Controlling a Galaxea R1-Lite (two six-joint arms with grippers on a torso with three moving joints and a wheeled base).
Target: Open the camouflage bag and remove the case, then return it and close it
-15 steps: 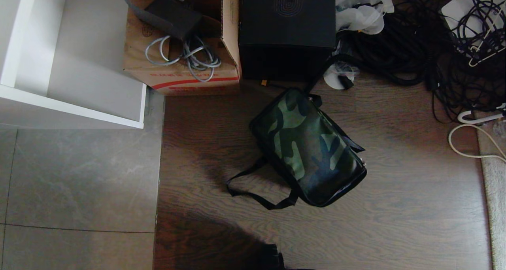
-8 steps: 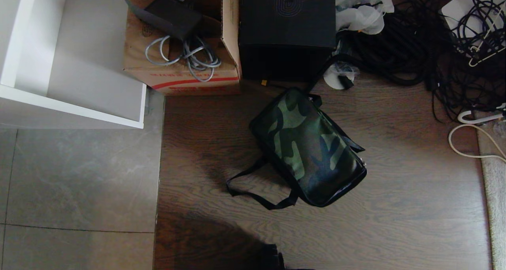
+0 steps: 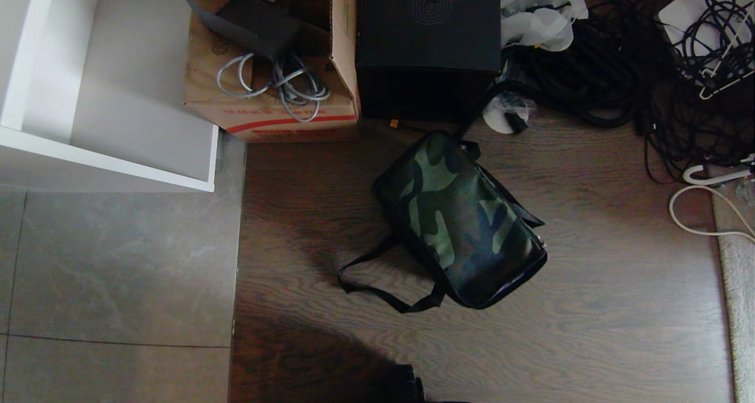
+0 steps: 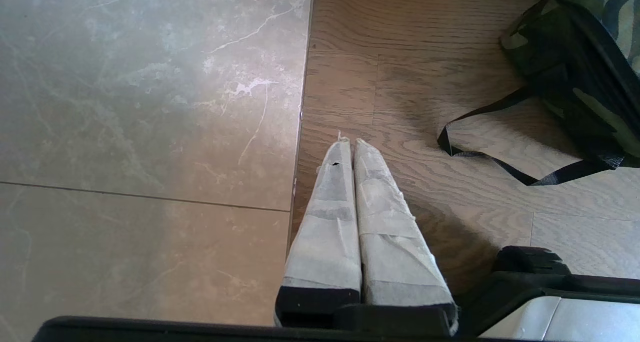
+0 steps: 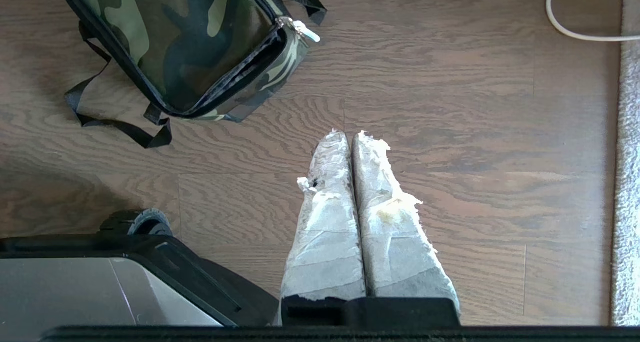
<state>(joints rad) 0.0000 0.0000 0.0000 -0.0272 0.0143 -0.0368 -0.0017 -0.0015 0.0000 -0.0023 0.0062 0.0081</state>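
The camouflage bag [image 3: 460,220] lies partly unzipped on the wood floor, its black strap [image 3: 377,288] looped out toward me. Its pale zipper loop [image 5: 305,30] shows at the near right corner in the right wrist view. The case is hidden. My left gripper [image 4: 348,141] hangs shut above the seam between tile and wood, off to the left of the bag [image 4: 585,61]. My right gripper [image 5: 348,134] is shut too, over bare wood on the near right side of the bag [image 5: 185,36]. Neither gripper appears in the head view.
A brown cardboard box [image 3: 271,72] with grey cables and a tall black box [image 3: 427,43] stand behind the bag. Tangled black cables [image 3: 637,66] fill the back right. A white shelf unit [image 3: 112,84] is at the left, a pale rug edge [image 3: 737,285] at the right.
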